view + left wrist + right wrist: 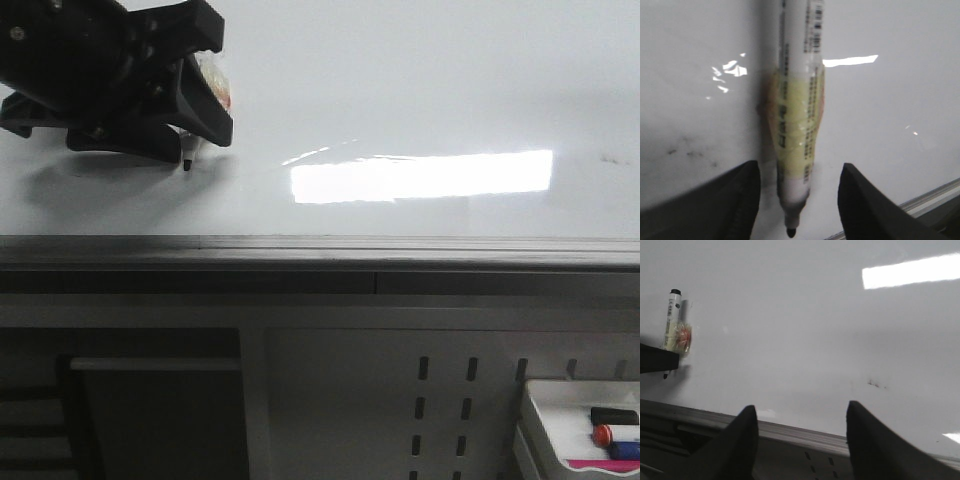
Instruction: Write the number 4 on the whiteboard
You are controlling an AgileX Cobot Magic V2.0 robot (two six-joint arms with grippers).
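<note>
The whiteboard (420, 90) is glossy white and bears no number 4, only small dark smudges (877, 384). A white marker (797, 100) with yellowish tape round its barrel lies on the board, its cap off and its black tip (790, 232) bare. My left gripper (799, 170) is open, with one jaw on each side of the marker and a gap on both sides. In the front view the left gripper (190, 140) is at the far left with the marker tip (187, 162) below it. My right gripper (801, 409) is open and empty over the board's front rail.
A grey metal rail (320, 245) runs along the board's near edge. Below it is a grey perforated panel (450, 400). A white tray (535, 420) at the lower right holds other markers (615, 432). A bright light reflection (420, 177) lies on the board.
</note>
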